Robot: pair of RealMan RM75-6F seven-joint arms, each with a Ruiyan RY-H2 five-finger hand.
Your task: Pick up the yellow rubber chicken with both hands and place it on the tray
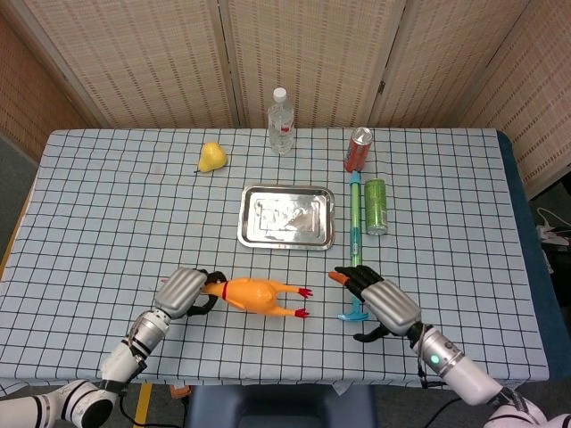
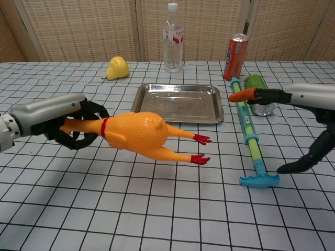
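The yellow rubber chicken (image 1: pixel 259 295) (image 2: pixel 137 134) hangs level above the tablecloth, red feet pointing right. My left hand (image 1: pixel 186 292) (image 2: pixel 63 121) grips its head and neck end. My right hand (image 1: pixel 382 304) (image 2: pixel 306 112) is open with fingers spread, just right of the chicken's feet and over the lower end of the toy pump, touching nothing. The steel tray (image 1: pixel 287 217) (image 2: pixel 178 103) lies empty beyond the chicken, toward the middle of the table.
A blue-green toy pump (image 1: pixel 356 250) (image 2: pixel 248 133) lies right of the tray. A green can (image 1: pixel 376 206) lies on its side beside it; an orange can (image 1: pixel 358 149) and a water bottle (image 1: pixel 281 121) stand behind. A yellow pear (image 1: pixel 211 157) sits at back left.
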